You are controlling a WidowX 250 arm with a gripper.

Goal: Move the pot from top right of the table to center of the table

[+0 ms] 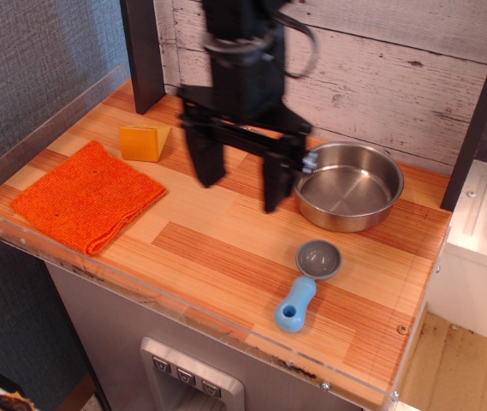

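Note:
The pot [347,185] is a shallow shiny steel pan standing at the back right of the striped wooden table [226,240]. Its wire handle points left and is hidden behind my gripper. My gripper [241,181] is open and empty, its two black fingers pointing down above the table's middle, just left of the pot. The right finger [275,184] is close to the pot's left rim. The gripper is motion-blurred.
An orange woven cloth [89,195] lies at the left. A yellow wedge block [144,142] sits behind it. A grey scoop with a blue handle [306,283] lies in front of the pot. A clear acrylic rim [183,312] edges the table.

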